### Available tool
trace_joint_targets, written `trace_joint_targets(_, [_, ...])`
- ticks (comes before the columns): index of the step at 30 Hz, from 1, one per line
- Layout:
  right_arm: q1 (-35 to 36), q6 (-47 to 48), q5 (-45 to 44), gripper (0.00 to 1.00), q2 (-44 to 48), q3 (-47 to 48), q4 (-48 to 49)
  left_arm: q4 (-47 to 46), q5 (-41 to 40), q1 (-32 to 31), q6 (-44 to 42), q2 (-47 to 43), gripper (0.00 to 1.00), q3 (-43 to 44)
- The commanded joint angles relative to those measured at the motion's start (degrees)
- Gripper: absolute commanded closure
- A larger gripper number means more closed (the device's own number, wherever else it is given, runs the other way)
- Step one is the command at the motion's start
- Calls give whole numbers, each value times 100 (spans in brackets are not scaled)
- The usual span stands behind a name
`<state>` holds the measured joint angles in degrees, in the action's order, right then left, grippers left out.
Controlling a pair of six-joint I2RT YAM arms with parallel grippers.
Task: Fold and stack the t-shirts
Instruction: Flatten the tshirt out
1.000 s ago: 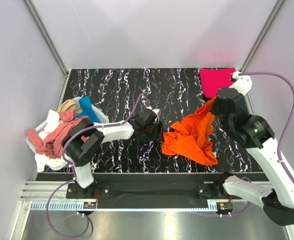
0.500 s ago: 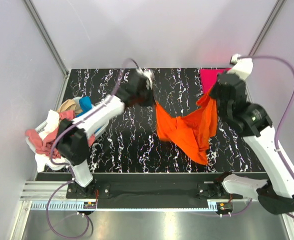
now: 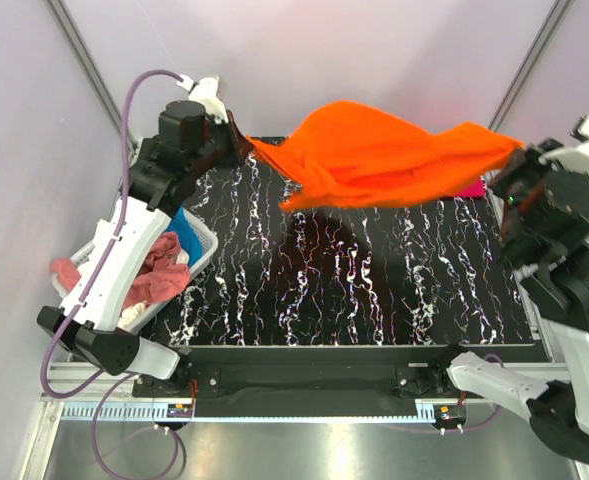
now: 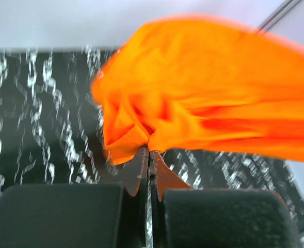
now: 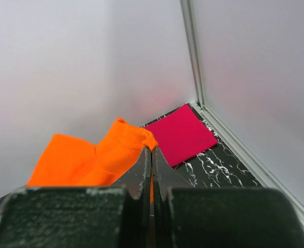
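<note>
- Black, white-veined tabletop (image 3: 354, 290) lies just beyond the two arm bases, with a dark shadow on it under the raised cloth.
- At its left edge stands a white plastic basket (image 3: 202, 248) holding a heap of t-shirts. A dusty rose-red t-shirt (image 3: 159, 280) is bunched on top and a blue t-shirt (image 3: 182, 225) lies against the far wall.
- Further in, the bright orange t-shirt (image 3: 384, 155) hangs in the air, stretched between both arms and clear of the tabletop, its lower edge sagging in folds.
- The left gripper (image 4: 149, 151) has its fingers pressed together on a bunched corner at the shirt's left end, with cloth pinched right at the tips.
- The right gripper (image 5: 152, 151) has its fingers closed the same way on the shirt's other end, a tuft of orange nipped between them.
- Farthest off, in the far right corner, the crimson-pink t-shirt (image 5: 180, 133) lies folded flat into a neat rectangle on the tabletop, close to both walls.
</note>
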<state>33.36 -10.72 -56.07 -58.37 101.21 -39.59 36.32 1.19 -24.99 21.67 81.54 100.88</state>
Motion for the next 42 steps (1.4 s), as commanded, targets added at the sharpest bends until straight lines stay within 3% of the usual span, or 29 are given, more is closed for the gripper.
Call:
trace_joint_targets(1, [-23,18,-281,100,413,-434,110,192,-5,3,-119,-137,100,-331])
trace_joint_targets(6, [-32,-44,-237,100,643,-533,66,183,258,3,12,-603,100,-525])
trace_joint_targets(11, [-32,245,-299,100,195,-321,364,51,794,12,232,-1183,100,-806])
trace_joint_targets(15, [-41,579,-229,100,-446,-260,1013,42,769,3,232,-1456,100,-1412])
trace_joint_targets(22, [-532,176,1114,100,-2359,-146,1375,42,250,12,329,-2334,100,-2810])
trace_joint_targets(30, [-849,517,3373,100,-5557,1610,1403,51,162,3,531,-2854,100,-3706])
trace_joint_targets(33, [-858,694,4051,91,-6377,2804,782,16,145,-5,531,-2941,100,-4032])
trace_joint_targets(34, [-867,712,4121,84,-6919,3182,534,-1,118,3,522,-2968,100,-4093])
trace_joint_targets(35, [-858,755,4139,64,-7160,3978,27,-10,66,3,514,-3020,100,-4172])
trace_joint_targets(36, [-867,747,4079,57,-7371,4290,-169,-28,48,3,479,-3021,100,-4182])
trace_joint_targets(38, [-867,485,3780,48,-7426,4399,-477,-37,83,3,443,-3030,100,-4173])
trace_joint_targets(42, [-867,-411,3631,41,-6909,3917,-1582,-107,74,3,338,-2977,100,-4129])
